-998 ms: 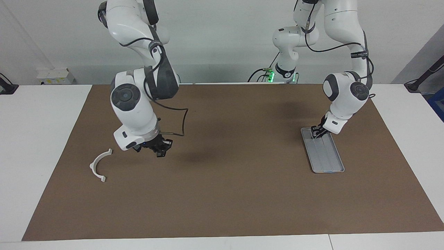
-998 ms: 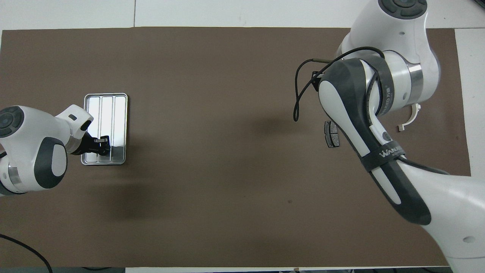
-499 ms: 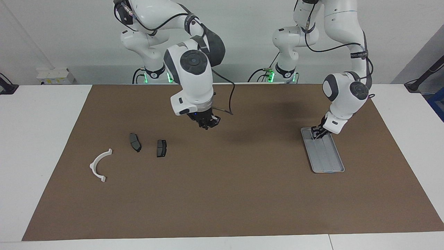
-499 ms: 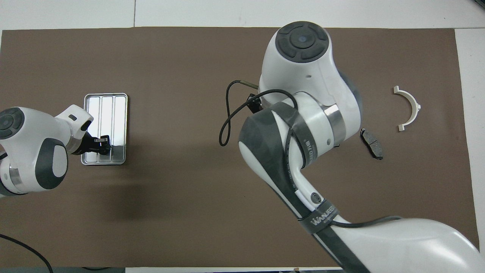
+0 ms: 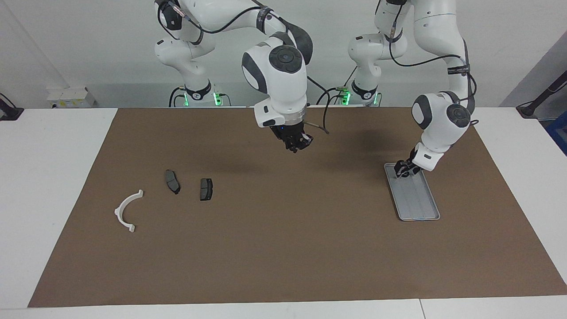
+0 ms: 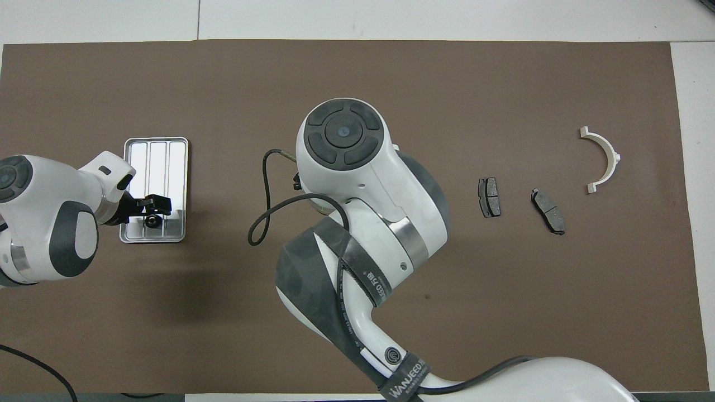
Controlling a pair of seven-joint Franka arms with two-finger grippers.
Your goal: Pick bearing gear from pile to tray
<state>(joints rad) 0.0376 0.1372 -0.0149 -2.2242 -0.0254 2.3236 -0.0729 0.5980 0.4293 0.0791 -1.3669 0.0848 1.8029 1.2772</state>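
Tabletop (image 5: 53,186): white, flat, seams visible near the edge farthest from the robots. Brown mat (image 5: 283,248) covers most of it, leaving white margins at both ends and a narrow strip along the edge farthest from the robots. Wall (image 5: 88,44) at the robots' end: plain, pale grey-white, evenly lit. Small white box (image 5: 71,97) at the wall near the corner at the right arm's end. Soft shadows on the mat; lighting diffuse from above. Dark bracket (image 5: 540,99) at the corner at the left arm's end.
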